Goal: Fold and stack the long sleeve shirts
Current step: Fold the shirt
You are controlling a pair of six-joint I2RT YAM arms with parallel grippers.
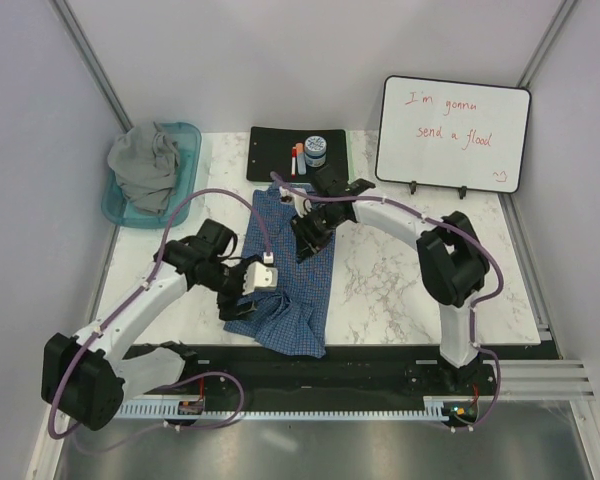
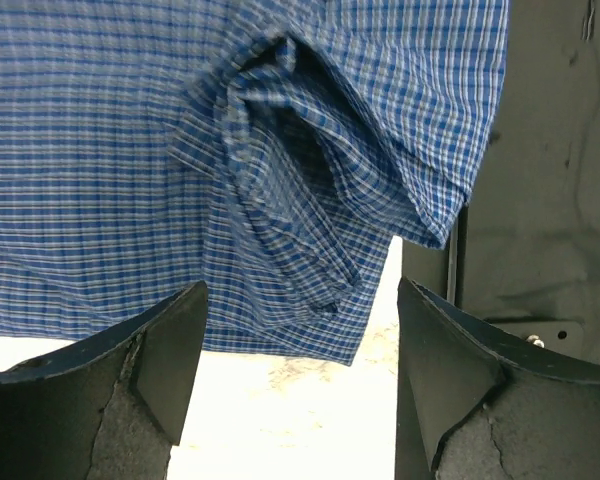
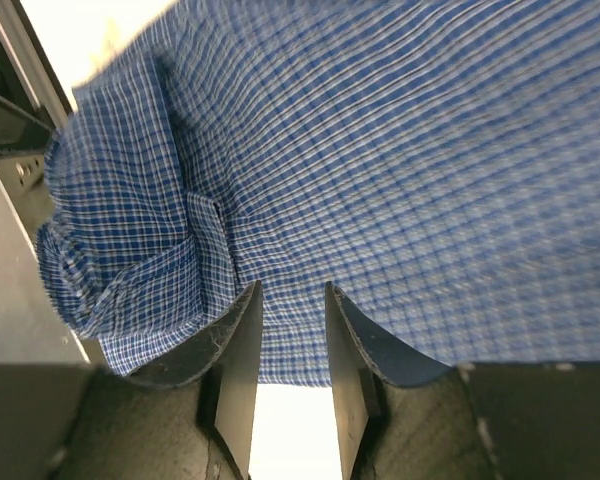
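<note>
While checked shirt (image 1: 300, 285) lies long axis far-to-near, bunched end near; left jaws spread wide; right jaws narrowly parted.

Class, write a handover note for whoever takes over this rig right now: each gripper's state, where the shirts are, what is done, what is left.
Left gripper: jaws wide open, empty, over a bunched corner of the checked shirt.
Right gripper: jaws narrowly apart at that shirt's edge; grip unclear.
Shirts: checked one on the table, apparently partly folded, near end rumpled; grey shirt crumpled in the teal tub, far left.
Done: checked fold begun.
Left: finish it, fold the grey shirt, stack both.
</note>
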